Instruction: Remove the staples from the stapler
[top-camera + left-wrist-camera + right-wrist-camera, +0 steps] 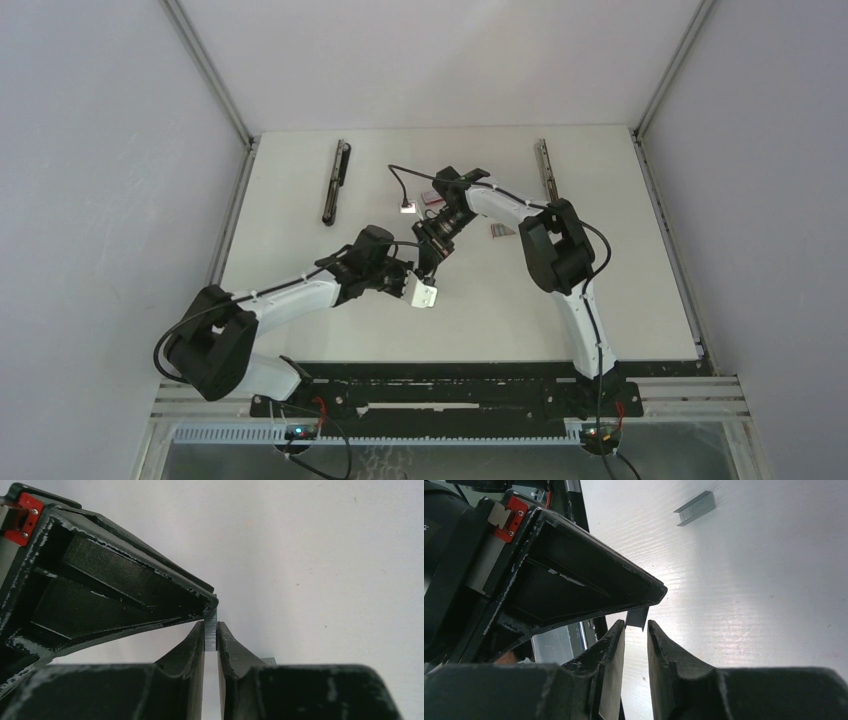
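In the left wrist view a short grey ribbed strip of staples (211, 634) stands pinched between the tips of my left gripper (211, 625), which is shut on it. Its upper end touches the tip of the right gripper's finger (200, 600). In the right wrist view the same strip's end (637, 617) sits at the tips of my right gripper (636, 623), whose jaws stand a little apart. Both grippers meet above mid-table (425, 258). A black stapler (335, 180) lies at the back left, away from both arms.
A loose strip of staples (695, 508) lies on the white table beyond the right gripper. A second long dark bar (543, 170) lies at the back right. One small box sits near the right arm.
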### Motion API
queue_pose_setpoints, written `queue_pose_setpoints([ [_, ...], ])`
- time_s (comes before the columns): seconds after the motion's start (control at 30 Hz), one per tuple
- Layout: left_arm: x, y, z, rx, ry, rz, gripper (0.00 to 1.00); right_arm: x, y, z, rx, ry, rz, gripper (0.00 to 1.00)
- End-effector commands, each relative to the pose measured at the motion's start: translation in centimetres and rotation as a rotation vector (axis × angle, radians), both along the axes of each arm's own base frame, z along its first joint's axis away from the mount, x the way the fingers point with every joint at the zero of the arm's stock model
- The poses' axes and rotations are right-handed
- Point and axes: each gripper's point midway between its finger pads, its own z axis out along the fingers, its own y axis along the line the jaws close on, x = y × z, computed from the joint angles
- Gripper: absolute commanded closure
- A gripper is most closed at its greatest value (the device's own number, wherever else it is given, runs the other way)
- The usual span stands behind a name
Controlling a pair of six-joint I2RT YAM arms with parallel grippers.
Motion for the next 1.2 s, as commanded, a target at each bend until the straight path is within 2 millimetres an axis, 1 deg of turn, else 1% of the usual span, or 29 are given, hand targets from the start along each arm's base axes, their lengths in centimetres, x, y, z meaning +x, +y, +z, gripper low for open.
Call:
queue_pose_setpoints([
  [0.0,1.0,-1.5,2.2,-0.053,-0.033,-0.001,0.83,0.8,0.5,1.0,0.043,-0.034,0.007,0.76],
  [0.27,0.2,-1.6,2.0,-0.042,0.028,-0.02,0.84,1.7,-0.2,1.3,0.034,-0.048,-0.019,0.7],
  [0.37,-0.2,-1.7,1.9,-0.032,0.064,-0.027,0.84,2.6,-0.8,1.3,0.017,-0.069,-0.043,0.67],
  [0.53,-0.8,-1.8,1.5,-0.013,0.152,-0.025,0.85,4.8,-2.6,2.2,0.002,-0.116,-0.109,0.64],
  [0.73,-1.4,-2.2,1.7,-0.015,0.261,-0.005,0.86,6.8,-5.3,4.1,0.017,-0.215,-0.184,0.62],
  [0.87,-1.5,-2.5,2.2,-0.028,0.325,0.023,0.87,7.8,-7.0,6.1,0.037,-0.293,-0.235,0.61],
  [1.07,-2.0,-2.8,3.0,-0.018,0.487,0.051,0.87,8.8,-9.5,8.6,0.036,-0.369,-0.313,0.61],
  [1.17,-2.5,-3.0,3.5,-0.01,0.58,0.07,0.88,8.9,-10.9,9.1,0.02,-0.385,-0.348,0.6],
])
